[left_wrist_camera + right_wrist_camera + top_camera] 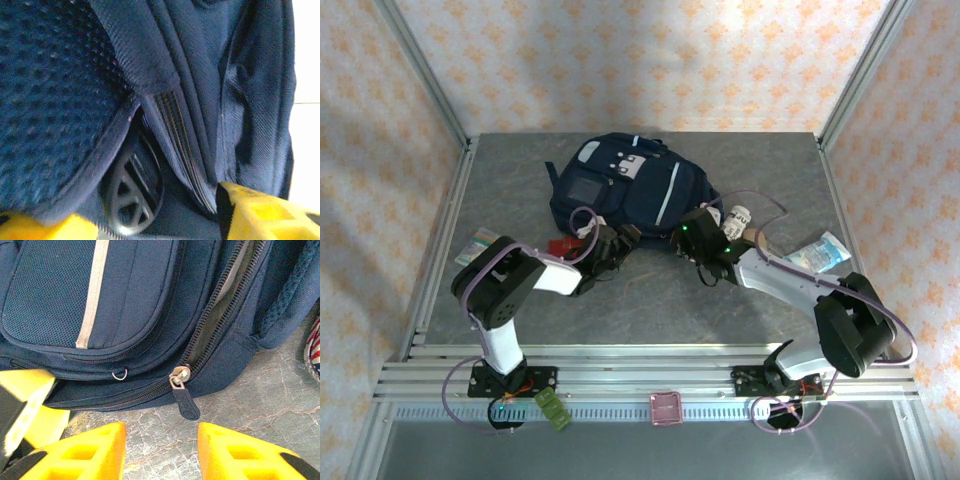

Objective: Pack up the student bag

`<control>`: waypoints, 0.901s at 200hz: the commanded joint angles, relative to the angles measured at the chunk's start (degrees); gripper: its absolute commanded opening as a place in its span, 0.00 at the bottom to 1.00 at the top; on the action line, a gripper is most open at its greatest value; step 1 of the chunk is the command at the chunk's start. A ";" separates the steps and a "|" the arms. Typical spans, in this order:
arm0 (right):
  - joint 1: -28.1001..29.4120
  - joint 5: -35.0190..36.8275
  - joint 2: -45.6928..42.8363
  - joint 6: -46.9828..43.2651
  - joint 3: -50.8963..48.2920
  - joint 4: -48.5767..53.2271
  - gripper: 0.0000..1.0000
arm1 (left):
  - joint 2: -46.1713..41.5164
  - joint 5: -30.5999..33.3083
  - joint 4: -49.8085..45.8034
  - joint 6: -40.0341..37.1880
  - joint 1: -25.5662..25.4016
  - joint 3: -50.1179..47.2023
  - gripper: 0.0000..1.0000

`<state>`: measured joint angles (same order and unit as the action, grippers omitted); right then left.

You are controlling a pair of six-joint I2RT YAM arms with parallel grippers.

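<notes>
The student bag (630, 185), navy blue with pale stripes, lies flat at the back middle of the table. My right gripper (161, 450) is open low over the table at the bag's near edge. The dark zipper pull (185, 401) hangs just ahead of the gap, touching neither finger. The main zipper (220, 305) stands partly undone beyond it. My left gripper (160, 225) is pushed up against the bag's near left side (210, 75). Its yellow fingers (265, 210) stand apart, with navy fabric and a round dark plastic ring (131, 197) between them.
A white bottle (737, 218) and a pale tissue pack (820, 250) lie right of the bag. A red item (563, 245) and a flat packet (480, 243) lie to its left. Metal frame posts and patterned walls (380, 150) enclose the table.
</notes>
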<state>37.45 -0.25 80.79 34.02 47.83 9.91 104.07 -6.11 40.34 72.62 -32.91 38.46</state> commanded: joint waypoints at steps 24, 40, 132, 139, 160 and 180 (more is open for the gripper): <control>0.08 1.66 -3.80 -1.52 -0.53 -0.30 0.41 | 3.63 0.19 6.55 1.88 2.80 0.37 0.00; 0.07 2.43 -4.19 -2.81 -0.07 0.96 0.42 | 0.69 -1.47 5.74 0.55 4.63 -0.53 0.00; 6.41 3.08 6.96 -5.49 16.65 14.35 0.55 | -18.20 -3.06 -10.72 -15.30 10.23 1.09 0.00; 6.77 3.15 7.65 -4.84 17.86 15.05 0.58 | -18.13 -3.03 -10.42 -15.24 10.42 0.94 0.00; 7.05 3.57 10.31 -3.39 21.64 17.79 0.64 | -18.11 -3.27 -9.06 -14.83 10.66 0.41 0.00; 7.63 10.81 13.88 -2.46 25.47 22.66 0.65 | -18.14 -3.44 -8.90 -14.90 10.67 0.54 0.00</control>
<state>44.71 2.00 91.20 29.76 69.08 24.47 87.15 -11.14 27.64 59.88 -22.87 37.76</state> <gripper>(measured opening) 0.648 0.050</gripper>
